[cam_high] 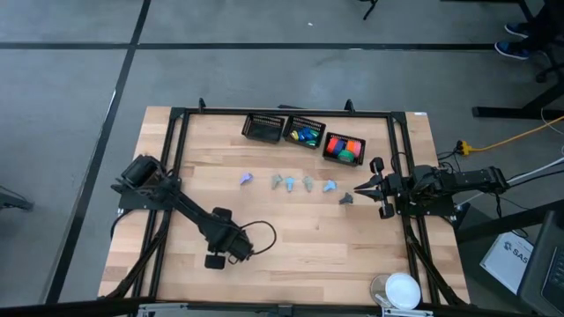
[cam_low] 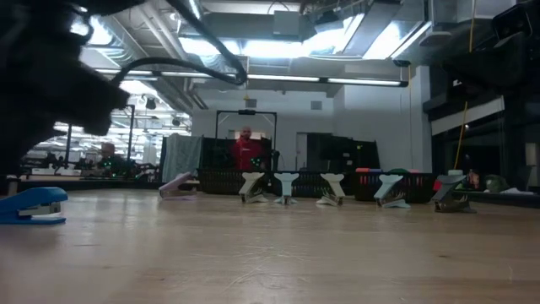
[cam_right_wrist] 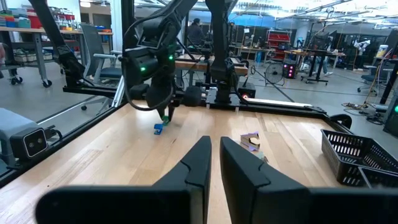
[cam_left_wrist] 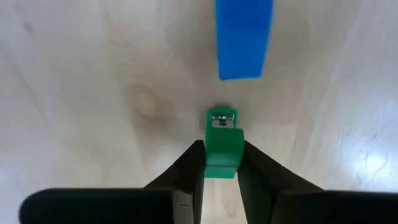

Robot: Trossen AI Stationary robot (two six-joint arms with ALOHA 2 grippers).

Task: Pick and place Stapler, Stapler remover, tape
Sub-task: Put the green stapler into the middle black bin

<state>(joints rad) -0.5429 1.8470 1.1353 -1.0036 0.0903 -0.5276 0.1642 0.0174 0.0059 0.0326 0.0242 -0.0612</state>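
Near the table's front, left gripper [cam_left_wrist: 221, 163] pinches a green stapler [cam_left_wrist: 222, 144] beside a blue stapler [cam_left_wrist: 243, 37]; right gripper [cam_right_wrist: 216, 163], pressed together, waits at the right edge.

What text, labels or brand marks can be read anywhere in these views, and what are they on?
"SA": start of a printed word on the white box on the floor right of the table in the high view; the rest is cut off.
Nothing else is readable: the table items, baskets and room signage are too small or blurred.
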